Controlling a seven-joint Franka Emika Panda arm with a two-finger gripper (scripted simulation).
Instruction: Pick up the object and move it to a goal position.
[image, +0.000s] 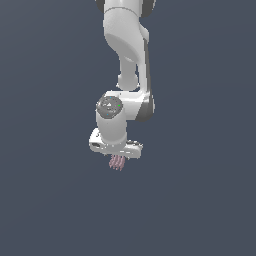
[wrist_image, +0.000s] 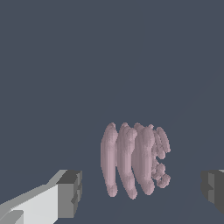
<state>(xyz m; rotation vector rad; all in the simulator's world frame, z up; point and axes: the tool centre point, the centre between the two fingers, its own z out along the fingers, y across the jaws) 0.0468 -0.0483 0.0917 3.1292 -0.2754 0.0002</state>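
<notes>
Hovering with the claw (wrist_image: 141, 192) spread wide, pink ribbed block (wrist_image: 133, 159) sitting right below the fingers (wrist_image: 70, 194), slats running crosswise to the closing line, untouched.

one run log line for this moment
phase: pre-grasp | gripper: open, above block | block: below fingers, untouched | goal: not visible

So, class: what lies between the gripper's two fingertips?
Nothing yet; the pink ribbed block sits below the open gripper's fingertips, touching neither; the wrist view shows it.
</notes>
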